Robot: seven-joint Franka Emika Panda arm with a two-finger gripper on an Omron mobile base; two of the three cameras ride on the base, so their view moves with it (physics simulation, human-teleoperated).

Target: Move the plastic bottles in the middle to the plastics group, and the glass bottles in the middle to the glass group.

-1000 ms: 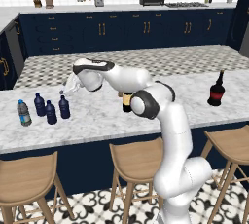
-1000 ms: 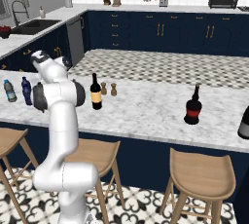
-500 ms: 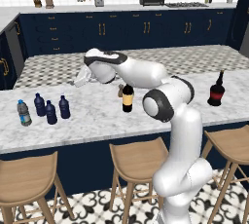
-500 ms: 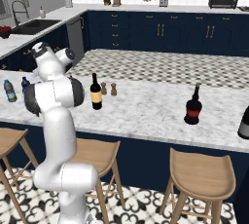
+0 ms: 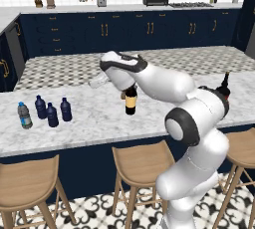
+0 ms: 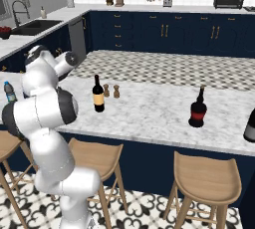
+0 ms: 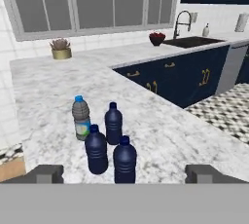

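No legible text on any bottle label (tan on the wine bottle (image 5: 130,104), all too small).

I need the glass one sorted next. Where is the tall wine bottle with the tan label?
The wine bottle stands mid-counter, just left of two small brown shakers in the right base view, well apart from the red-labelled bottle.

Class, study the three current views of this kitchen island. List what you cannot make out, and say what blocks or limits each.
- Wine bottle, left base view: the arm hides its neck and top.
- Dark bottle, right base view: cut off by the right edge.
- Red-labelled bottle, left base view: mostly hidden behind the arm.
- Two shakers, right base view: too small to tell contents.
- Water bottle, right base view: partly hidden by the arm.
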